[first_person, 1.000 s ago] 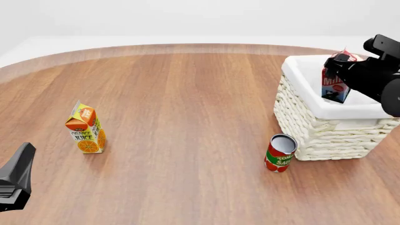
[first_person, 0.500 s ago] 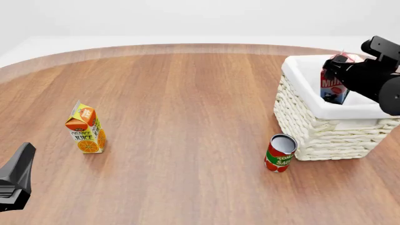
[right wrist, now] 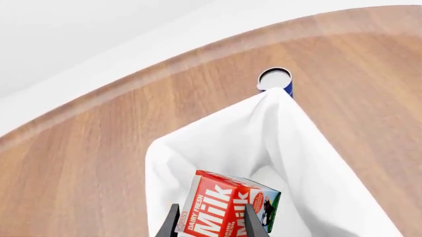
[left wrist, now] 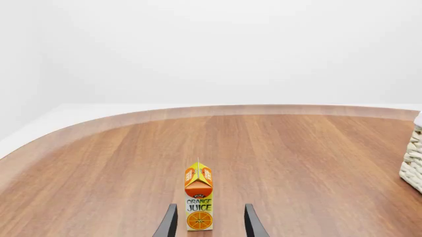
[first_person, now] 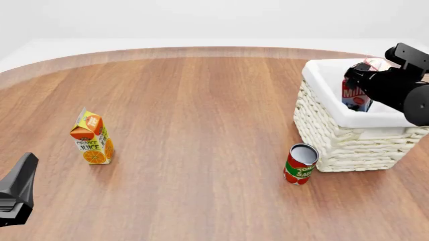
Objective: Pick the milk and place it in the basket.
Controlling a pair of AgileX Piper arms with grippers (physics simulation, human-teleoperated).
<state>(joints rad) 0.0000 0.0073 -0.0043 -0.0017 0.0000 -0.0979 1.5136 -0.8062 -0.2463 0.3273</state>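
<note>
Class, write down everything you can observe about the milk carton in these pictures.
The milk is a small gable-top carton, seemingly printed card: red upper part with white "Milk" lettering, blue-and-white lower part with a cow picture. It is tilted, not upright. The right end effector is shut on it, a finger at each side. It hangs over the open top of the white-lined basket, lower end just below the rim in the front view. Whether it touches the liner cannot be told.

The milk [first_person: 353, 93], red-topped with blue-and-white sides, hangs tilted in my right gripper [right wrist: 209, 223] over the cream wicker basket [first_person: 348, 135] at the table's right.
</note>
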